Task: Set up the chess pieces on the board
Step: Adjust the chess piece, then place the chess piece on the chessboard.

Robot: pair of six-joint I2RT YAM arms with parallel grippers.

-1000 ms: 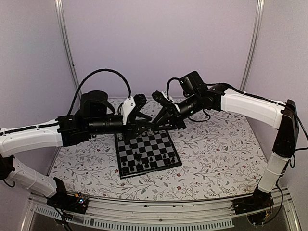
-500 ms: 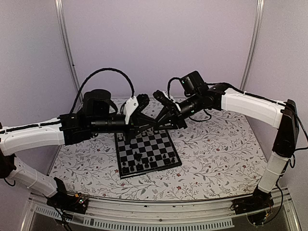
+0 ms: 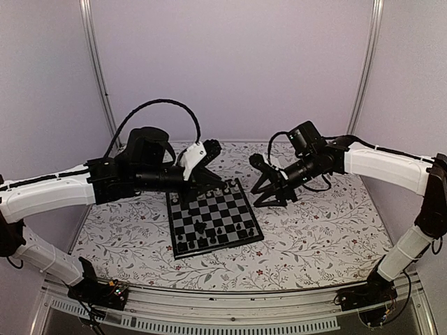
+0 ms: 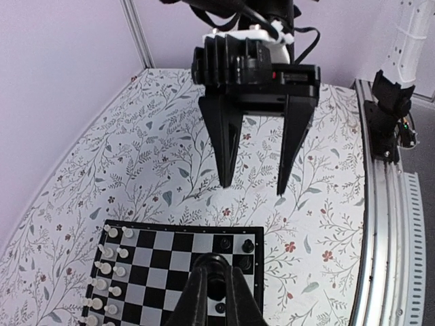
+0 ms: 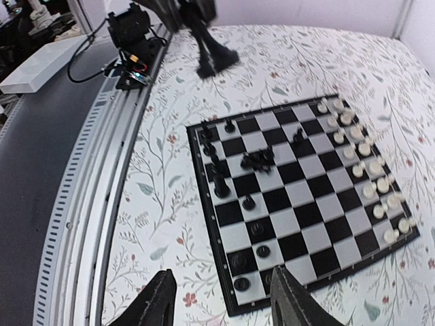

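Plain lilac walls (image 3: 230, 70) box in a table (image 3: 321, 230) covered with a floral cloth. The board (image 3: 219, 248) sits a bit left of the middle of it, turned slightly so its sides don't line up with the table edges. White pieces (image 5: 363, 146) stand in two tidy rows along the board's far side. Black pieces (image 5: 221, 190) are way messier: some are strung along the near side, and a little clump (image 5: 258, 160) looks tipped over together a few squares in from there. Left gripper (image 4: 215, 268) comes in from the left and hangs above the board with its fingers pulled in until they nearly touch. It's too dark down there to tell whether a piece is pinched between them. Right gripper (image 4: 253, 189) is off the board altogether, over bare cloth just beyond the board's right edge and toward its far corner. It points left and only partly down with its jaws spread wide and nothing between them. In the right wrist view its two fingers (image 5: 158, 299) stand well apart, and the board's near-right corner shows in the gap. A thick black cable (image 3: 157, 105) arches over the left arm, and a metal rail (image 3: 230, 307) runs along the near edge of the table, where both arms are bolted down.
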